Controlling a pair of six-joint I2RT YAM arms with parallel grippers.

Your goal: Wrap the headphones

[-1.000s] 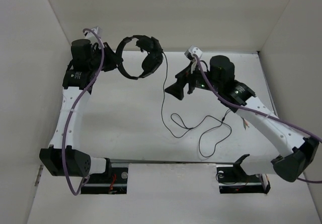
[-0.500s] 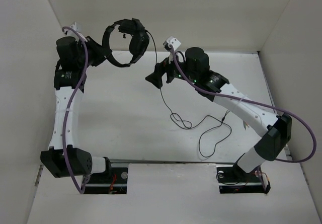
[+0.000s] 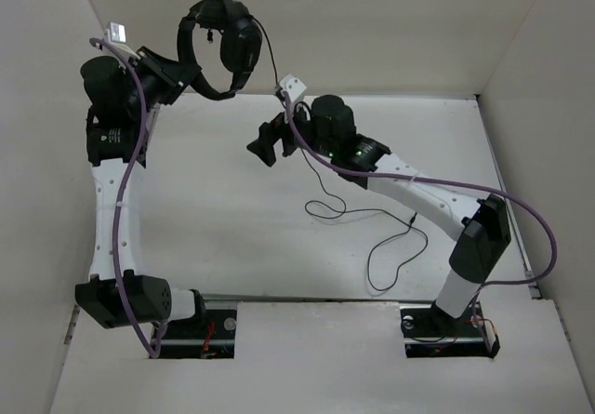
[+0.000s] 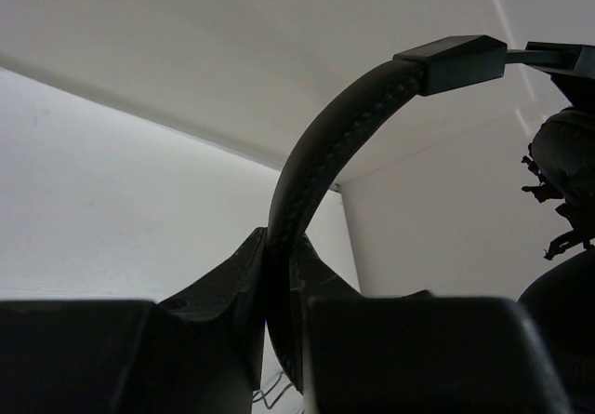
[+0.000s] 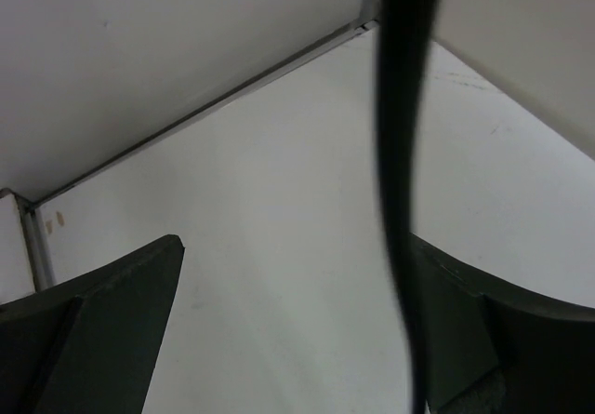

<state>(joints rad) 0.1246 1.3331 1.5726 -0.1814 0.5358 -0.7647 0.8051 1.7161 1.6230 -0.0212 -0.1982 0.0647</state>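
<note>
- Black padded headband [image 4: 321, 149] of the headphones [image 3: 218, 46]: the jaws of the left gripper [image 4: 279, 288] are closed on it. This holds the set in the air over the far left of the table [image 3: 232, 247], close to the back wall [image 3: 372, 23]. A grip on the band probably leaves the earcups [image 3: 244, 46] free as a core for winding.
- Left arm [image 3: 112, 200]: extended up and forward, wrist high, gripper pointing right, so the earcups hang beyond its fingers.
- Cable [image 3: 372, 212]: drops from the earcups past the right gripper [image 3: 263, 142]. Its slack lies in loose loops on the table between the two arms.
- Right gripper: jaws apart. In the wrist view the cable passes between them, near one finger, and does not appear pinched. It is likely placed there to catch or guide the cable.
- Right arm [image 3: 418, 191]: reaches forward and leftward across the table, its gripper below and just right of the headphones.
</note>
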